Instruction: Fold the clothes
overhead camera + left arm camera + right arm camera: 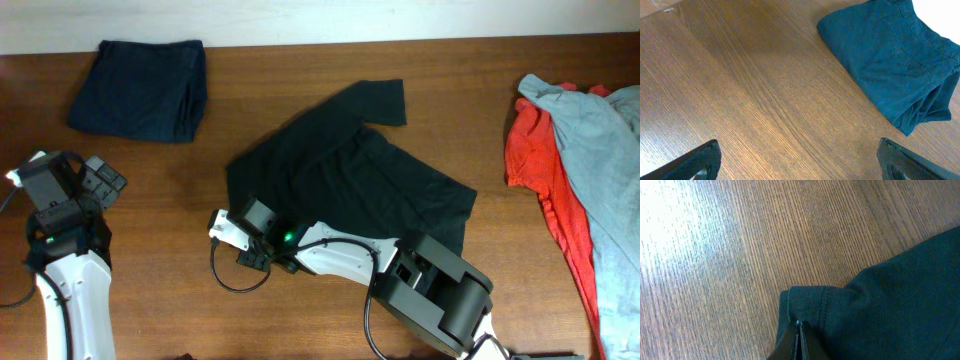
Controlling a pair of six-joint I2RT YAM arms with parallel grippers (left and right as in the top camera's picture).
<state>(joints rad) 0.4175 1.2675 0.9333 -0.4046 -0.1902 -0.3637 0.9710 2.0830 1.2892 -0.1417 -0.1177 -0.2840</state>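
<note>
A black T-shirt (350,175) lies spread and rumpled in the middle of the table. My right gripper (236,218) is at its lower-left edge. In the right wrist view the jaws (799,325) are shut and empty just above a stitched hem corner of the black T-shirt (890,290). A folded navy garment (142,88) lies at the back left and shows in the left wrist view (890,60). My left gripper (98,180) is open and empty over bare wood (799,144), below the navy garment. A red garment (535,160) and a pale grey-blue one (605,150) lie piled at the right edge.
The wooden table (130,250) has bare wood between the navy garment and the black T-shirt. My right arm (400,270) stretches across the front of the table under the T-shirt's lower edge. A cable (225,275) loops beside it.
</note>
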